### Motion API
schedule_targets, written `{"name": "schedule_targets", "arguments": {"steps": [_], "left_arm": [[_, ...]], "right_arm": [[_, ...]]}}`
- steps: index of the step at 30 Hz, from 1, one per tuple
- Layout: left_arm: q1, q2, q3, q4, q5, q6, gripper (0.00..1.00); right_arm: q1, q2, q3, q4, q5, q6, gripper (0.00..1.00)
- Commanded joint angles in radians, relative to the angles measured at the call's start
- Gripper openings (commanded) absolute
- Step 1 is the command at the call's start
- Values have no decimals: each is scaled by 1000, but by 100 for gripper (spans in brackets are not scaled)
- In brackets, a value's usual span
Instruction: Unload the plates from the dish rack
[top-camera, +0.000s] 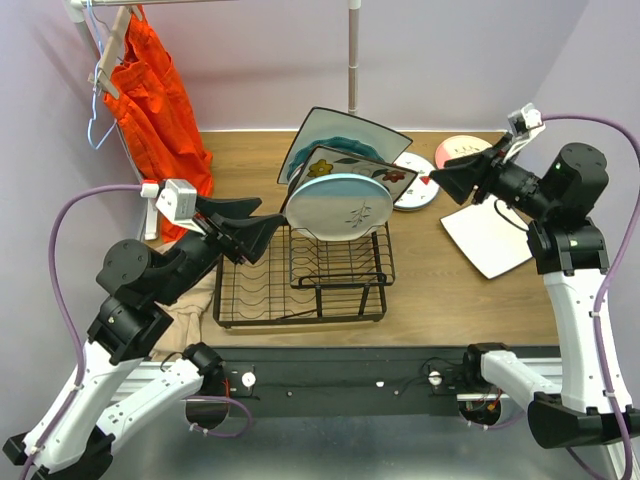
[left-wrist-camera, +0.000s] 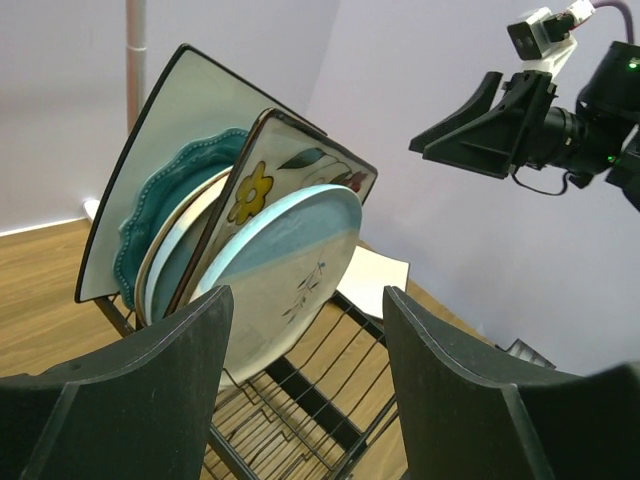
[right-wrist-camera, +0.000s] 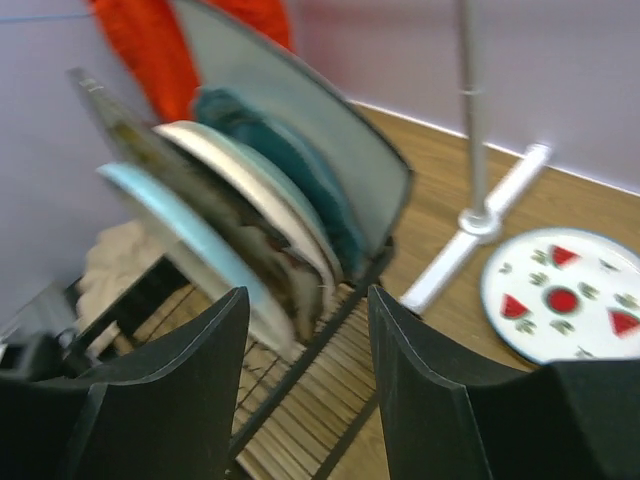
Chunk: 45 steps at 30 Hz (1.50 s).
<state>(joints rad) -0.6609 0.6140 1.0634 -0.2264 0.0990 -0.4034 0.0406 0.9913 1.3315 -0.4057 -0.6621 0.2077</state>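
The black wire dish rack (top-camera: 300, 275) holds several upright plates. A round mint floral plate (top-camera: 338, 205) stands in front. Behind it come a square flower-print plate (top-camera: 352, 168), a dark teal scalloped plate (left-wrist-camera: 165, 200) and a large square plate (top-camera: 350, 128). My left gripper (top-camera: 262, 235) hangs open at the rack's left, near the front plate's edge (left-wrist-camera: 290, 270), touching nothing. My right gripper (top-camera: 445, 178) is open and empty, raised to the right of the rack. On the table below it lie a red-fruit plate (top-camera: 415, 188), a cream-pink plate (top-camera: 462, 150) and a white square plate (top-camera: 490, 240).
An orange garment (top-camera: 155, 95) hangs on a stand at the back left. A white pole (top-camera: 353, 55) rises behind the rack, and its base (right-wrist-camera: 480, 225) rests on the table. Beige cloth (top-camera: 190, 310) lies under the left arm.
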Motion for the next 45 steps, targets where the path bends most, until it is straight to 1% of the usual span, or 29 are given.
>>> {"name": "schedule_targets", "arguments": {"steps": [1,2,9,10,12,16,17,18,19,20,22,24,27,30,35,40,45], "left_arm": [[6,-16,27,-1,64,11,70],[4,-19,24,1,64,11,70],[4,-25,10,9,76,25,70],[4,-25,9,9,76,25,70],[4,-28,1,15,77,18,70],[4,-28,-14,35,102,11,70],[4,-28,-16,39,103,11,70],[4,-26,-19,39,105,14,70],[4,-25,-19,36,105,17,70],[4,-25,-19,35,105,20,70],[4,-25,-16,26,105,29,70],[4,-28,-16,24,103,32,70],[4,-37,-19,18,102,35,70],[4,-45,-28,21,97,40,70],[4,-43,-46,33,93,48,70],[4,-34,-54,44,99,51,70],[6,-36,-54,44,100,46,70]], "right_arm": [[5,10,5,111,-424,-16,60],[5,10,3,140,-465,-8,60],[13,27,-17,157,-565,-57,64],[16,27,-20,159,-559,-79,71],[34,23,-34,175,-489,-88,73],[96,49,-58,180,-443,-122,72],[148,59,-63,179,-424,-131,72],[178,73,-61,167,-368,-143,72],[206,99,-57,153,-338,-189,72],[258,115,-52,140,-311,-198,72],[295,135,-46,128,-239,-264,71],[329,173,-38,123,-180,-289,71],[340,202,-25,110,-117,-327,70],[343,204,-25,107,-105,-350,70],[357,214,-26,91,-131,-376,69],[404,231,-41,90,-146,-405,64],[436,211,-64,90,-137,-433,60]]}}
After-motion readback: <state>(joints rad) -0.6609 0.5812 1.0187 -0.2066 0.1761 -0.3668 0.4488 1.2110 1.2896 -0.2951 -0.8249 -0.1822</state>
